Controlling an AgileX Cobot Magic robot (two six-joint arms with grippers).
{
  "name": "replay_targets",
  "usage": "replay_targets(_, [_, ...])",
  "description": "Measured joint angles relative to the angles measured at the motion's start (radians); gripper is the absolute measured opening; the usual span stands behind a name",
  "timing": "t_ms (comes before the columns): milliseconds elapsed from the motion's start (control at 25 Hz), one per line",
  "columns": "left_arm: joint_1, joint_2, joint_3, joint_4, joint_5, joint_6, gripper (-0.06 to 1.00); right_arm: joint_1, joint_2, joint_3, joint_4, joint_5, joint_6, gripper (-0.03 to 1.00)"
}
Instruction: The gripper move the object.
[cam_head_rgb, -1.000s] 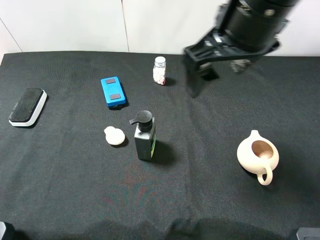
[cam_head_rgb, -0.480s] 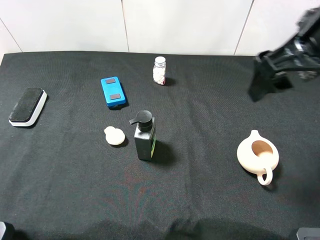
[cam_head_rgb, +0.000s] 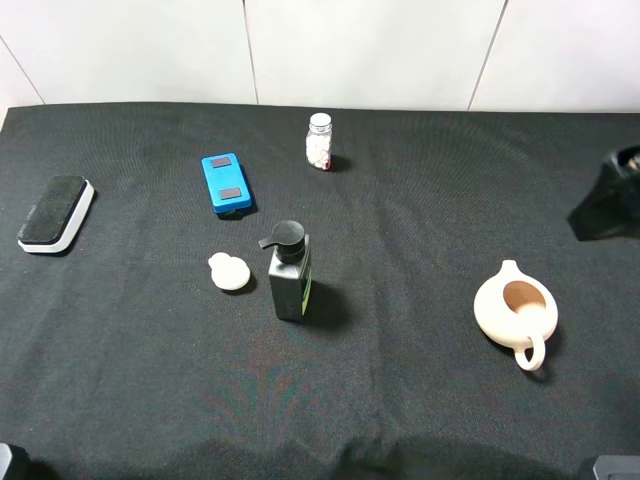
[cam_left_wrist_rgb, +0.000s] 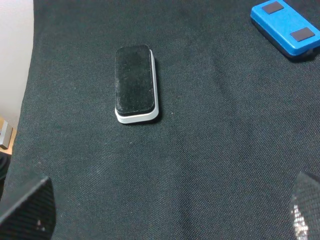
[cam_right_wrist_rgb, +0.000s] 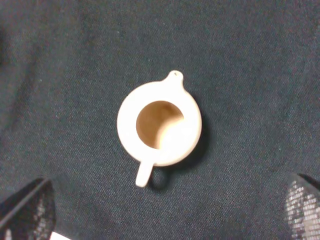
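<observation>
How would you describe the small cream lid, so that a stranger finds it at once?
Start at the dark pump bottle near the middle of the black cloth. The lid lies flat just to its left, below the blue box. It is a small cream disc with a round knob, far smaller than the teapot.

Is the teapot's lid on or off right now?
Off. The teapot stands open, its empty brown inside showing from above, and the small cream lid lies apart on the cloth beside the pump bottle.
</observation>
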Motion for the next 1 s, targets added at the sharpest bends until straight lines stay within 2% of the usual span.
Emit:
replay_targets(640, [0.000,0.000,0.000,0.000,0.000,0.000,0.99,-0.006,-0.404,0.194,-0.001,-0.001,0.000,0.69])
replay_targets(760, [0.000,0.000,0.000,0.000,0.000,0.000,0.99,-0.057,-0.484,0.251,-0.001,-0.034,0.000,0.69])
replay_targets(1000, [0.000,0.000,0.000,0.000,0.000,0.000,0.99,-0.239,-0.627,0.320,-0.001,-0.100,0.000,0.69])
